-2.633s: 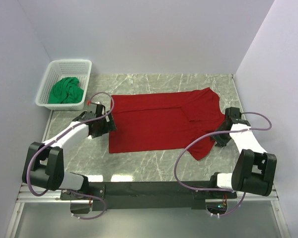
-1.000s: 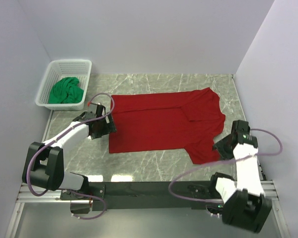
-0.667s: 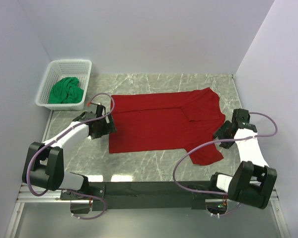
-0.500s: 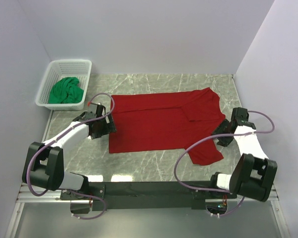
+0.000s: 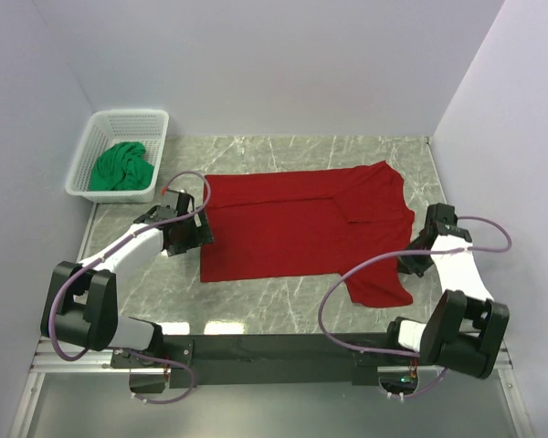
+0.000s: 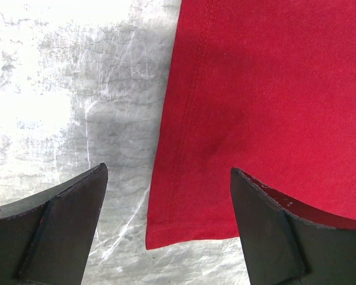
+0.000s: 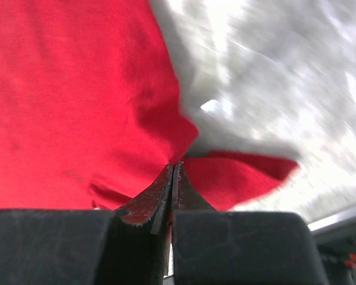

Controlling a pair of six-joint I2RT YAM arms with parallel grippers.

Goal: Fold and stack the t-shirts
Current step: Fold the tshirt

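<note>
The red t-shirt (image 5: pixel 292 224) lies spread flat on the marble table (image 5: pixel 256 306), collar end to the right. My left gripper (image 5: pixel 197 230) is open just above the shirt's near left hem corner (image 6: pixel 166 228); in the left wrist view the gripper (image 6: pixel 167 172) straddles that hem without holding it. My right gripper (image 5: pixel 417 248) is shut on the red shirt's right edge by the near sleeve; in the right wrist view the gripper (image 7: pixel 173 167) pinches a fold of red fabric (image 7: pixel 77 89). The green t-shirt (image 5: pixel 121 166) lies crumpled in the basket.
The white lattice basket (image 5: pixel 128 115) stands at the far left corner of the table. Walls close in the left, back and right sides. The arms' black base rail (image 5: pixel 274 351) runs along the near edge.
My right gripper swung toward the near right, dragging the near sleeve out, then came back up along the shirt's right edge. The sleeve now lies spread nearer the front. The left arm has not moved.
</note>
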